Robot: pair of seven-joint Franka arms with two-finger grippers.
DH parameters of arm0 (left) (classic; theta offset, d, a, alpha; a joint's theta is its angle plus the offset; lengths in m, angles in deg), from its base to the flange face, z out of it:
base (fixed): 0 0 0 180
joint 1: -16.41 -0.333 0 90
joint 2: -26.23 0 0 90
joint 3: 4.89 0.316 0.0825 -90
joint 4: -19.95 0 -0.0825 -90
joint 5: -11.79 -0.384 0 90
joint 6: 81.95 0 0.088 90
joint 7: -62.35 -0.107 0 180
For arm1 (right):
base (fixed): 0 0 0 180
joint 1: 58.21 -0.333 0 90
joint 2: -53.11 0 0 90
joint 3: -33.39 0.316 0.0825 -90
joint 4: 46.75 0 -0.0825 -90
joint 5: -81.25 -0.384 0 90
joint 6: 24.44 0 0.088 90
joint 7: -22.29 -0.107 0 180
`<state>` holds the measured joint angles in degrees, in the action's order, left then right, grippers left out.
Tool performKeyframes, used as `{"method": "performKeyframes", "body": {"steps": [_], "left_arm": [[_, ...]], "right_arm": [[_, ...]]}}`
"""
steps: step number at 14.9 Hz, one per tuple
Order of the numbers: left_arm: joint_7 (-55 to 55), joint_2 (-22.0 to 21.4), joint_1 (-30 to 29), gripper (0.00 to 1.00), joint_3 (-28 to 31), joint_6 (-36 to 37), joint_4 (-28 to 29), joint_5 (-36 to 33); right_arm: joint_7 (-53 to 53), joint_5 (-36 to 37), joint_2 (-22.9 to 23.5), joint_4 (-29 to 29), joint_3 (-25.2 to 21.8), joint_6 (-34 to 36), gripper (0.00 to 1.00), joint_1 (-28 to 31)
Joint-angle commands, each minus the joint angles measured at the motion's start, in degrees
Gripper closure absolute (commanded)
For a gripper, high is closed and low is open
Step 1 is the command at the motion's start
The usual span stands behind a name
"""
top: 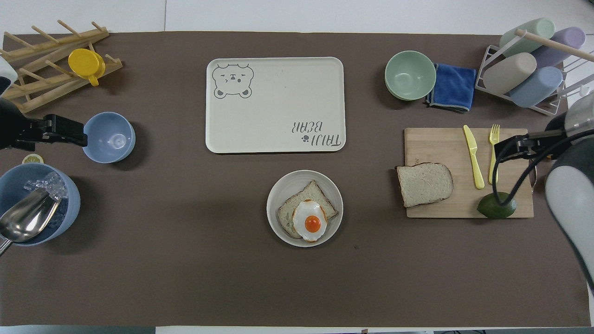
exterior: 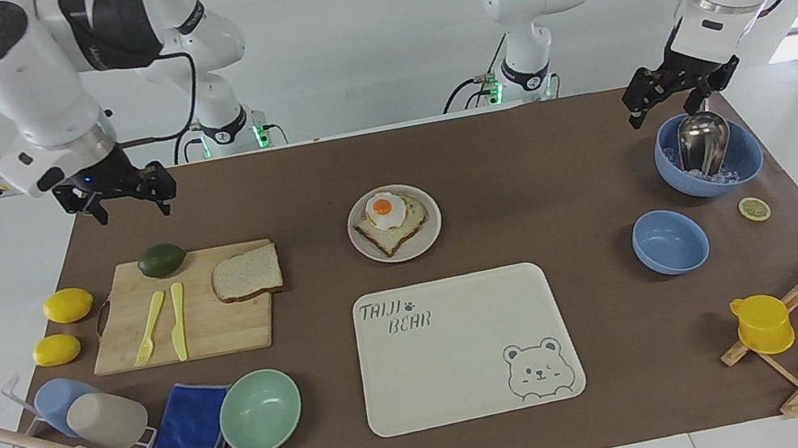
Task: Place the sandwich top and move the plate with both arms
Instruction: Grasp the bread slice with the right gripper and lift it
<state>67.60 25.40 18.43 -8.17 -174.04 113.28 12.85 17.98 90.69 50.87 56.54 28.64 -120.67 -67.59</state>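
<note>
One bread slice (exterior: pixel 247 274) below right hand (exterior: pixel 125 200)

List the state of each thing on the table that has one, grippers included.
sandwich top: flat on the cutting board, untouched.
plate: holds the egg-topped slice, not gripped.
bear tray: bare.
mint-green bowl: upright.
right gripper: open, raised over the mat.
left gripper: open, raised by the ice bowl.

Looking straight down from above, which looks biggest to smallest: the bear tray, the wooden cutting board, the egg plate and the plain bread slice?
1. Bear tray
2. Cutting board, somewhat smaller than the tray
3. Plate
4. Plain bread slice
</note>
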Motion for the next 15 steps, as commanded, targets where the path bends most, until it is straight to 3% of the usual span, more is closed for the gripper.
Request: {"method": "performKeyframes", "body": {"steps": [1,5,8,11,15], "left_arm": [[0.38,-0.32,-0.36,0.00,-0.33,0.51,0.19,-0.01],[0.47,-0.32,-0.44,0.00,-0.33,0.42,0.19,-0.01],[0.47,-0.41,-0.35,0.00,-0.33,0.51,0.28,-0.01],[0.47,-0.32,-0.44,0.00,-0.24,0.51,0.28,-0.01],[0.56,-0.41,-0.53,0.00,-0.24,0.42,0.28,-0.01]], "right_arm": [[-8.58,6.55,2.57,3.94,0.54,-2.91,0.00,-7.30],[-16.58,10.42,9.69,4.63,0.62,-8.09,0.00,-14.25],[-19.15,10.43,13.03,5.95,0.62,-13.80,0.00,-15.58],[-23.02,12.08,18.65,6.22,0.62,-14.60,0.00,-19.88],[-23.20,17.19,18.85,9.20,0.62,-14.95,0.00,-19.98]]}}
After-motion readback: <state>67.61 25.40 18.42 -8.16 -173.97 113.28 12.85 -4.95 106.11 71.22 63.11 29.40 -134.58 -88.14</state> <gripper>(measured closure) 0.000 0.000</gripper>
